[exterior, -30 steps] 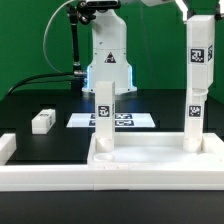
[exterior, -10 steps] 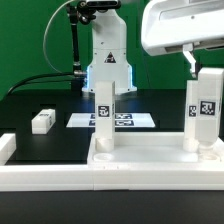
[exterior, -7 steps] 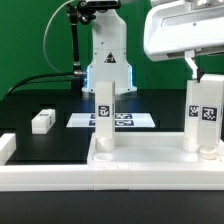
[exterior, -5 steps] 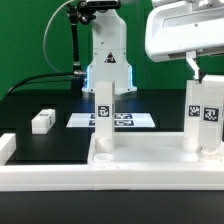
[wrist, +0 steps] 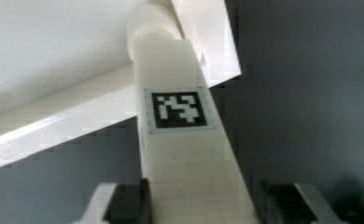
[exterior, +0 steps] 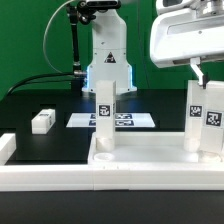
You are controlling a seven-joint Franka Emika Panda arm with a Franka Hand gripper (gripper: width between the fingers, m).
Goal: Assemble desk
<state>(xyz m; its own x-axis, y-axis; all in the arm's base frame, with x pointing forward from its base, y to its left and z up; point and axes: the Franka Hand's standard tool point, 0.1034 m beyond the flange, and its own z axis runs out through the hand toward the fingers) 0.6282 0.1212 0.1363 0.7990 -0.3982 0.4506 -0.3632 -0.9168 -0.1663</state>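
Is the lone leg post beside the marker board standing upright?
No, the leg post lies flat on its side.

The gripper [wrist: 211, 203] hangs down from the top at the exterior view's right. Its two fingers [wrist: 124, 203] point down and pinch a leg post [exterior: 212, 115].

White leg post [wrist: 191, 165] with black-and-white tag [wrist: 182, 108]

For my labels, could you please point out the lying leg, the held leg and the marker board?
lying leg [exterior: 42, 121], exterior view, its middle.
held leg [wrist: 182, 110], wrist view, its tag.
marker board [exterior: 143, 121], exterior view, bare white end.
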